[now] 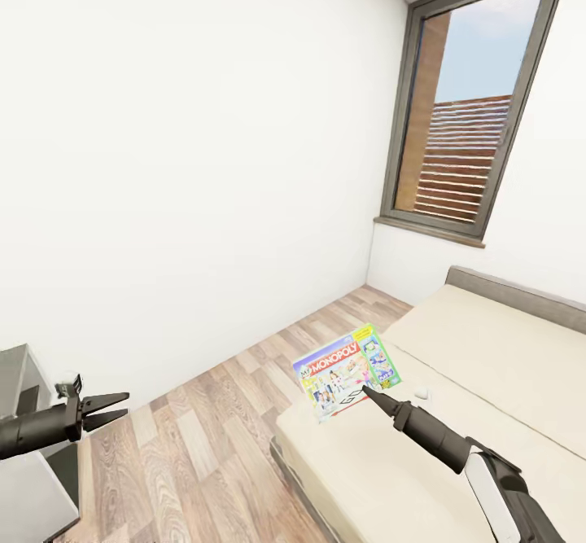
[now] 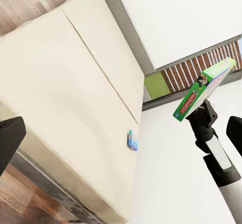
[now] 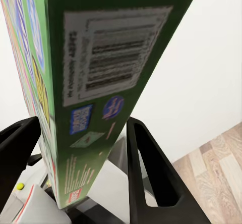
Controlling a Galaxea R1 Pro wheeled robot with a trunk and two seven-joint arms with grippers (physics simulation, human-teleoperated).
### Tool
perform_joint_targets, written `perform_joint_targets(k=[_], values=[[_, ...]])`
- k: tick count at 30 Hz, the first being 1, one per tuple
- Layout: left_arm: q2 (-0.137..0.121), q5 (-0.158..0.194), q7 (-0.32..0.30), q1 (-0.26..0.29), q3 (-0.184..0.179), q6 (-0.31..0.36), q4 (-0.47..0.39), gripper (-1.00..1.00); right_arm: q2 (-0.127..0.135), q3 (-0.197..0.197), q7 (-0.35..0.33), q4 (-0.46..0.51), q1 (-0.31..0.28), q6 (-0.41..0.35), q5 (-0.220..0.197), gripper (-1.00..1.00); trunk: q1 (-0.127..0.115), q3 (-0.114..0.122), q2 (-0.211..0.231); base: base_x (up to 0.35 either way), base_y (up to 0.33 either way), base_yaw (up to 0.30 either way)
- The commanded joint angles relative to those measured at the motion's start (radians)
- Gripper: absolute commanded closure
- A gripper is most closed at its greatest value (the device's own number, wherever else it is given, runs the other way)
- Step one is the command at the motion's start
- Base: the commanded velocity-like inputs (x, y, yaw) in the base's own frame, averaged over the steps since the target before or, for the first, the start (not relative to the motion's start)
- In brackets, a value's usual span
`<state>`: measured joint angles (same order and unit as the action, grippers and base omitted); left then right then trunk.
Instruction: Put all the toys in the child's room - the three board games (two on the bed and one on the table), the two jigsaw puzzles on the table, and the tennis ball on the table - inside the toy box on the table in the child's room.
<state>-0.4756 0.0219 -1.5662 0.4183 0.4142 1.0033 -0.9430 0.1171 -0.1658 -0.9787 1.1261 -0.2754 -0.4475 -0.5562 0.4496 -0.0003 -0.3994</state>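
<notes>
My right gripper (image 1: 370, 394) is shut on a board game (image 1: 346, 370), a flat Monopoly box with a colourful lid and green sides. It holds the box clear of the beige bed (image 1: 488, 348), near the bed's floor-side edge. In the right wrist view the green barcode side (image 3: 96, 82) stands between the two black fingers (image 3: 148, 173). The left wrist view shows the held box (image 2: 201, 90) from the side. A second small light blue flat box (image 2: 132, 140) lies on the mattress, seen in the left wrist view. My left gripper (image 1: 106, 410) hangs open over the floor, far left.
Wood-plank floor (image 1: 212, 429) runs between the white wall and the bed. A tall grey-framed window (image 1: 472, 111) stands above the grey headboard (image 1: 521, 291). Grey furniture (image 1: 16, 380) sits at the left edge beside my left arm.
</notes>
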Motion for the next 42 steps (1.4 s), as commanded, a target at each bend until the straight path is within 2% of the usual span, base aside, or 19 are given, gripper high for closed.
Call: perform_joint_targets(k=[1, 17, 25, 33, 42], values=[[0.000, -0.001, -0.005, 0.001, 0.000, 0.011, 0.000, -1.00, 0.000, 0.000, -0.001, 0.000, 0.000, -0.008, -0.007, 1.00, 0.000, 0.001, -0.001, 0.000, 0.000, 0.191], [-0.001, 0.007, -0.005, 0.001, 0.001, 0.013, 0.000, -1.00, 0.002, -0.001, 0.000, -0.001, 0.000, -0.010, -0.007, 1.00, 0.000, 0.023, -0.001, 0.000, 0.000, 0.191], [-0.017, 0.006, -0.005, 0.001, 0.004, 0.013, 0.000, -1.00, 0.003, -0.001, 0.001, -0.006, 0.000, -0.011, -0.007, 1.00, 0.000, 0.033, -0.001, 0.000, 0.000, 0.182], [-0.033, -0.002, -0.005, 0.001, 0.007, 0.012, 0.000, -1.00, 0.009, -0.002, 0.002, -0.007, 0.000, -0.013, -0.008, 1.00, 0.000, 0.036, -0.001, 0.000, 0.000, 0.045], [-0.038, -0.003, -0.005, 0.001, 0.008, 0.012, 0.003, -1.00, 0.006, -0.004, 0.003, -0.001, 0.000, -0.016, -0.008, 1.00, 0.000, 0.032, -0.001, 0.000, 0.000, 0.003]])
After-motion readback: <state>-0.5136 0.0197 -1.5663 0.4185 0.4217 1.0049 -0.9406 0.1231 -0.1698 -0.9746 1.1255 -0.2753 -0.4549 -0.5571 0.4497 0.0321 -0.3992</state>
